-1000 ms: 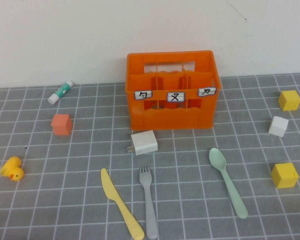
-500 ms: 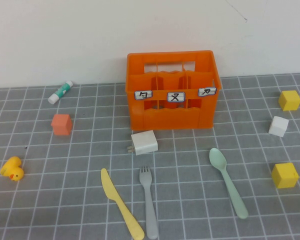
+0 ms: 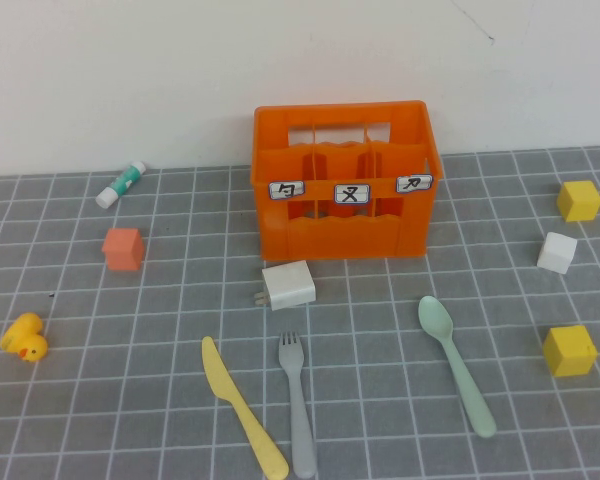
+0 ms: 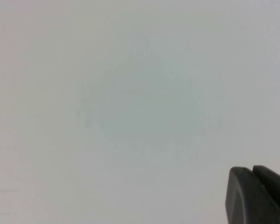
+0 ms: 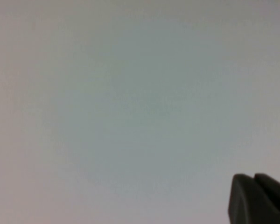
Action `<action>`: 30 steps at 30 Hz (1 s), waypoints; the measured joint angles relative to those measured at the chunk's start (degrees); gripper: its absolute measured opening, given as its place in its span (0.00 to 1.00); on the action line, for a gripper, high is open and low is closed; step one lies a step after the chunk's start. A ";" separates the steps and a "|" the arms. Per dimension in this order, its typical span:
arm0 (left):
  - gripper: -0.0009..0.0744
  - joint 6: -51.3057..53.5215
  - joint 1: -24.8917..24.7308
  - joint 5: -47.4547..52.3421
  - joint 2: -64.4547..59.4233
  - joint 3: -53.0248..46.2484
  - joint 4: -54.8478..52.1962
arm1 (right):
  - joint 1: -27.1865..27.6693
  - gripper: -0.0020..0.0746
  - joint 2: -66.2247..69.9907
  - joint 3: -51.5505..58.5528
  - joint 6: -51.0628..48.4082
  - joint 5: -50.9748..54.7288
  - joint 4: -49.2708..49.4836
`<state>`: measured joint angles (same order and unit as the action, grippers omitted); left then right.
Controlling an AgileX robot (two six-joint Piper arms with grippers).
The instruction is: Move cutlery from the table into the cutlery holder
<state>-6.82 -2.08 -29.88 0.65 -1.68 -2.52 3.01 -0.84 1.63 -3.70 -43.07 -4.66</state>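
The orange cutlery holder [image 3: 344, 180] stands at the back middle of the grey gridded table [image 3: 100, 400], its three white labels facing me. A pale yellow knife [image 3: 243, 408], a grey fork [image 3: 297, 402] and a mint-green spoon [image 3: 456, 364] lie flat in front of it, near the front edge. Neither arm shows in the high view. My left gripper [image 4: 253, 171] shows only in the left wrist view, fingers together, facing a blank pale surface. My right gripper [image 5: 254, 177] shows only in the right wrist view, fingers together, facing the same kind of blank surface.
A white charger [image 3: 288, 285] lies just in front of the holder. A white-and-green tube [image 3: 120, 183], a small orange cube [image 3: 123, 248] and a yellow duck [image 3: 25, 337] sit at the left. Two yellow cubes [image 3: 578, 200] [image 3: 568, 350] and a white cube [image 3: 556, 251] sit at the right.
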 joint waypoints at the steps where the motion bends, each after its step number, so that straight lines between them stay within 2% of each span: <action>1: 0.01 -0.10 0.00 -0.55 0.00 0.00 -0.03 | 0.00 0.02 0.00 0.00 1.07 -0.50 0.66; 9: 0.01 0.48 0.00 -0.98 0.00 0.00 1.00 | 0.00 0.02 0.00 0.00 8.61 -1.85 3.12; 14: 0.01 0.48 0.00 1.70 0.00 1.36 3.21 | 0.00 0.02 0.00 -3.24 8.84 6.80 3.12; 17: 0.01 0.61 0.00 8.97 0.00 6.44 3.35 | 0.00 0.02 0.00 -8.11 9.10 14.62 3.12; 21: 0.01 0.61 0.00 23.75 -0.29 15.51 3.56 | 0.00 0.02 0.00 -16.71 10.63 29.79 3.12; 26: 0.01 0.45 0.00 40.73 -5.62 23.94 3.83 | 0.00 0.02 1.75 -26.34 10.90 42.27 3.12; 30: 0.01 0.18 0.00 46.09 -9.23 24.97 5.76 | 0.00 0.02 7.17 -30.85 9.07 51.27 3.12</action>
<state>-6.64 -2.08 16.21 -8.57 23.29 3.23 3.01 6.33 -29.22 5.37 8.21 -1.53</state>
